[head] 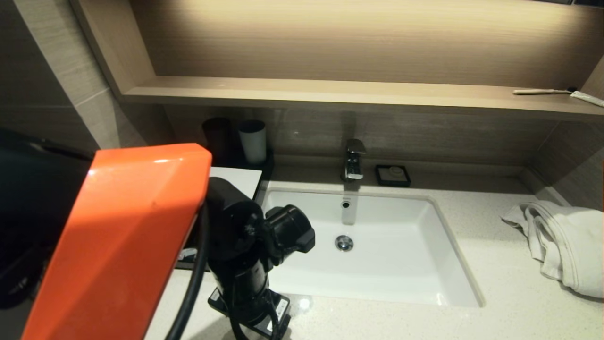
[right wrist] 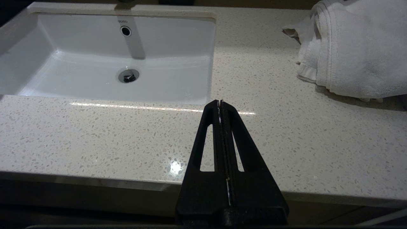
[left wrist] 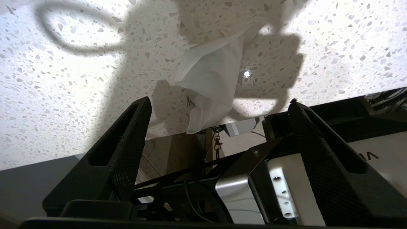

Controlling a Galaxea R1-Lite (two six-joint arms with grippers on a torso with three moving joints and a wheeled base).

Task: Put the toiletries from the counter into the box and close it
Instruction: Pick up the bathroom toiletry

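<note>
Nearest the head camera: one orange left arm (head: 118,241), filling the lower left and hiding the table (head: 495,302) behind it; black wrist and cable below it.

Left gripper (left wrist: 219,105): fingers (left wrist: 127,140) spread wide, holding nothing, over the table's front edge. One white sachet (left wrist: 210,86) lies on the speckled top between the finger lines, its lower end reaching the edge; arm shadows fall across it.

Box (head: 236,179): one white corner shows behind the arm, left of the sink; lid state cannot be told.

Cups: two, one dark (head: 217,134), one white (head: 252,140), side by side at the back wall.

Sink (head: 443,236): one, centre; one tap (head: 354,160) behind it, one black soap dish (head: 392,174) just right of the tap.

Right gripper (right wrist: 221,103): fingers pressed together, empty, above the front strip of table right of the sink; open top all round it.

Towel (head: 561,241): one, white, bunched at the far right.

Shelf (head: 330,92): one toothbrush (head: 540,91) near its right end.
</note>
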